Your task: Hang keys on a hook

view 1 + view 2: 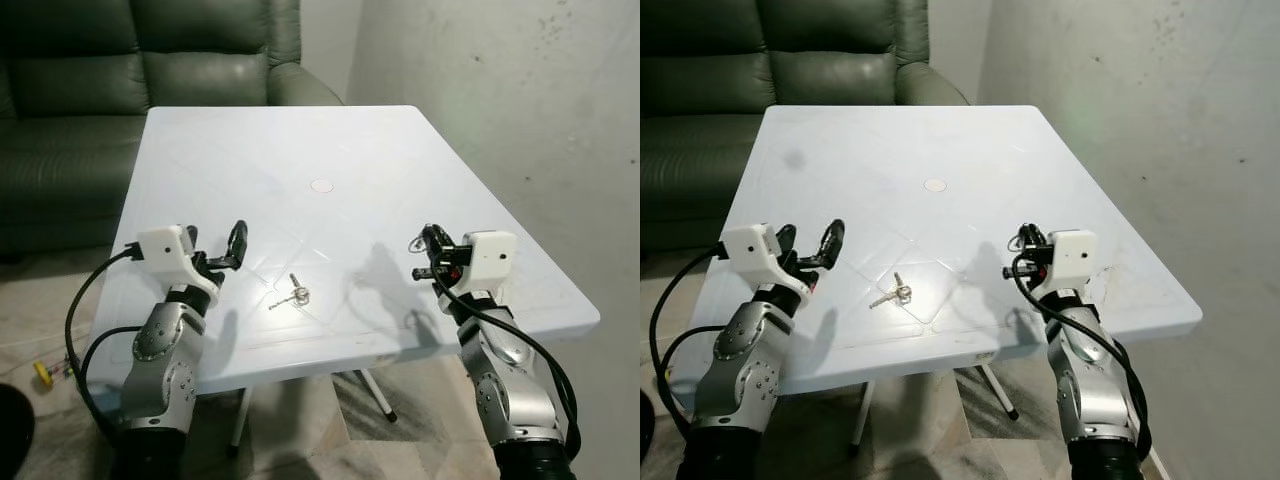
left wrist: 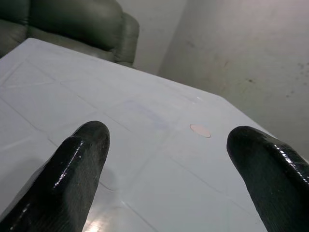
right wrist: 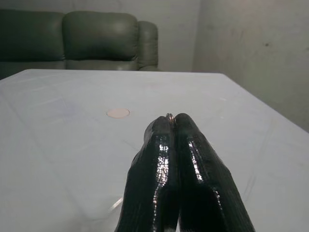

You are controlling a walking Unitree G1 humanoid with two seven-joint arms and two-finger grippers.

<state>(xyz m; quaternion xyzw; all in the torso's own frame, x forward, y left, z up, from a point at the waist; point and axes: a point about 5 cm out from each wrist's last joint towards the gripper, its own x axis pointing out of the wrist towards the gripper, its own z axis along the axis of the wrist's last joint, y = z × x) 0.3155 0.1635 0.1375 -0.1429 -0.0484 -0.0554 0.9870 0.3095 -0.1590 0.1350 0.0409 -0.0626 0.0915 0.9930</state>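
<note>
White plastic is making up the square desk (image 1: 400, 160) standing before the robot, with a dark green leather sofa (image 1: 120, 60) sitting behind its far left corner and a rough grey wall (image 1: 520, 90) running along the right. A small bunch of silver metal keys on a ring (image 1: 292, 295) is lying flat on the desk near its front edge, roughly midway between the two arms and touching neither. Farther back, near the desk's middle, a small round pale disc (image 1: 321, 185) is lying flush in the surface.

The left claw (image 1: 232, 248) is hovering over the front left part of the desk, just left of the keys, its two long black fingers (image 2: 77, 169) spread wide apart and holding nothing. The right claw (image 1: 428, 250) is hanging over the front right part of the desk, well to the right of the keys, with its black fingers (image 3: 164, 169) pressed tightly together; a thin sliver of metal ring (image 3: 170, 115) is peeking out at their tips, though I cannot tell what it belongs to.

Black cables (image 1: 85, 300) are looping down from the left wrist beside the desk's edge, and a small yellow object (image 1: 42, 374) is lying on the tiled floor (image 1: 50, 300) at the lower left.
</note>
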